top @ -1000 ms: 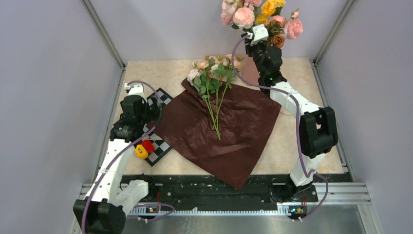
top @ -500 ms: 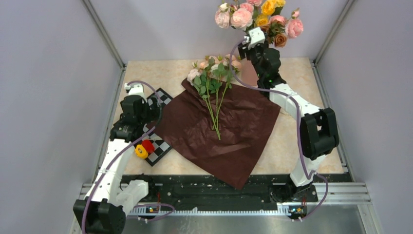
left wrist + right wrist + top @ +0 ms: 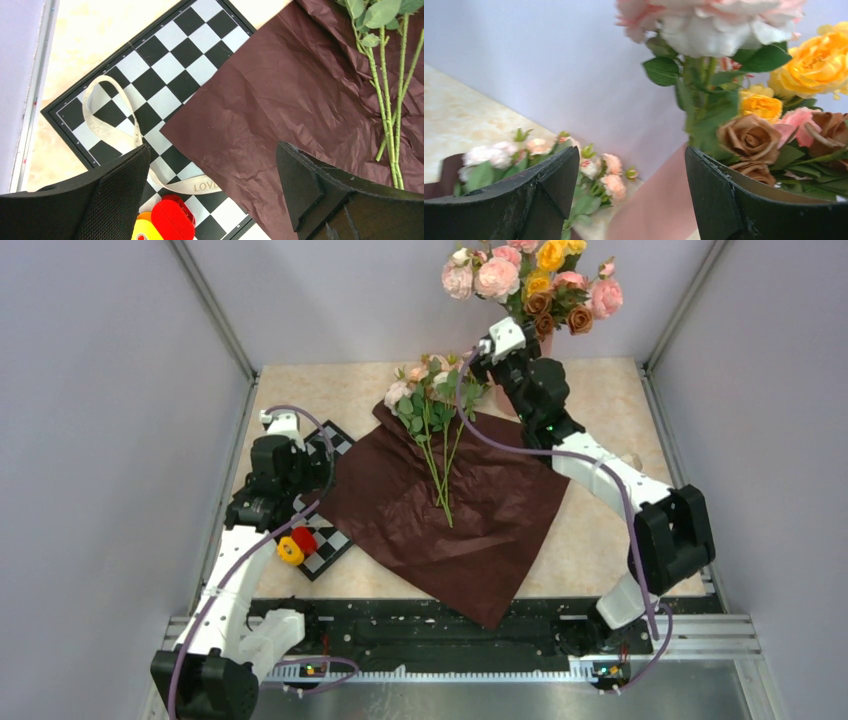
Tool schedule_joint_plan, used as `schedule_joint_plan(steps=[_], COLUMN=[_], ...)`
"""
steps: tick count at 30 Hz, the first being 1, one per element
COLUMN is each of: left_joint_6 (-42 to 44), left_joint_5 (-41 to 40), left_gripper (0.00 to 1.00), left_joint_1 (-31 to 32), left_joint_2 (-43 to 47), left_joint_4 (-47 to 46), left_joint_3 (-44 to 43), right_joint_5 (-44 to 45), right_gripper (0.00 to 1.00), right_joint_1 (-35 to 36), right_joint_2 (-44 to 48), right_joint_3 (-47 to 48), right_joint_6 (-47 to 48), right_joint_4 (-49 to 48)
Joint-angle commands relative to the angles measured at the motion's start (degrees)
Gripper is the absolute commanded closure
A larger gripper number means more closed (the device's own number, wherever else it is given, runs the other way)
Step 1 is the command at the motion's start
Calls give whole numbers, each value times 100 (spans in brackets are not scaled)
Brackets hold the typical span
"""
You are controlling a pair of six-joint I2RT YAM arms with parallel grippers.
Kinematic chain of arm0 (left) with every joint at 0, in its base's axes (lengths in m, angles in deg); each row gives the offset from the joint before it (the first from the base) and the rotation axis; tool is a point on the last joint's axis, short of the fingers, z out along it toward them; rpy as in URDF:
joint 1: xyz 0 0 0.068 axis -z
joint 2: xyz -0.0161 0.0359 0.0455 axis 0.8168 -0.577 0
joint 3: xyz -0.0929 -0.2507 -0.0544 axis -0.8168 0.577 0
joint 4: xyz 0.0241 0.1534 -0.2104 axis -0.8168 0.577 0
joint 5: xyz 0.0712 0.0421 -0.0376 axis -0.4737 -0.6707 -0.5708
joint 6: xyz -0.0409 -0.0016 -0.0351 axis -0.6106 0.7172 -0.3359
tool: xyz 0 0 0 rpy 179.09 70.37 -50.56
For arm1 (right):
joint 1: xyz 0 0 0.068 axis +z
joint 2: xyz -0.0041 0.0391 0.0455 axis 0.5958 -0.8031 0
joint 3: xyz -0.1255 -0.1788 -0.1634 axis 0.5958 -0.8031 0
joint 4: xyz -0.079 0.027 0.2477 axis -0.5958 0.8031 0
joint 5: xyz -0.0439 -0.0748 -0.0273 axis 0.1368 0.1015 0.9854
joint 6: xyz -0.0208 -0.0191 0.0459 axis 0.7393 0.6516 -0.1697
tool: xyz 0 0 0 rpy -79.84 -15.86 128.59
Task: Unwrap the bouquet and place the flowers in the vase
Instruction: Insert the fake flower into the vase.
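From my station, the right gripper (image 3: 630, 161) stood at the far edge of the surface, right of the middle. Its jaws were spread wide and nothing was clamped between them. Through the gap in its wrist view I saw the salmon-pink vase (image 3: 655, 200), blurred and close. Its right side ran behind the right-hand finger, and I could not tell whether that finger touched it. The vase carried larger roses (image 3: 530, 280), pink, yellow and brown, standing upright above its neck. In the overhead view the right arm covered most of the vase.

The flowers (image 3: 432, 400) lay unwrapped on the dark red paper (image 3: 480, 520). The paper was spread flat across the middle of the surface, with its near corner hanging over the near edge. The small pale blooms lay toward the far edge, just left of the right gripper, and reached a little past the paper's far corner. The thin green stems were bunched together and pointed back toward the near edge.

The left gripper (image 3: 212, 150) was near the left edge of the surface, its jaws as wide as they go and holding nothing. Under it I saw a chessboard (image 3: 165, 55), with the paper's left corner overlapping the board. A cream ribbon (image 3: 200, 187) lay loose in a loop on the squares. A red and yellow piece (image 3: 167, 222) sat at the board's near side, touching the ribbon's end.
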Motion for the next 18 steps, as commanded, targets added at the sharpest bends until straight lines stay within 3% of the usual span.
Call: schedule_joint_plan(steps=[1,6,11,18], left_joint_6=[225,-72,-954,-2086], left_joint_5=[568,1315,1569,1086], left_gripper=[1,1,1,1], left_joint_1=[-15,10,277,1457], left_joint_2=[107,61,76,-409], left_joint_4=[-171,-109,-442,-1313], left_joint_3=[-8,-106,110,322], right_joint_5=[161,92,-67,64], right_gripper=[21,21,21,22], right_joint_1=[355,605,651,658], right_joint_2=[864,1705,2495,3145], right_joint_3=[-443,-901,-1053,-1153], right_joint_6=[-27,-605,-1640,-2905], right_joint_4=[19,655,1805,3130])
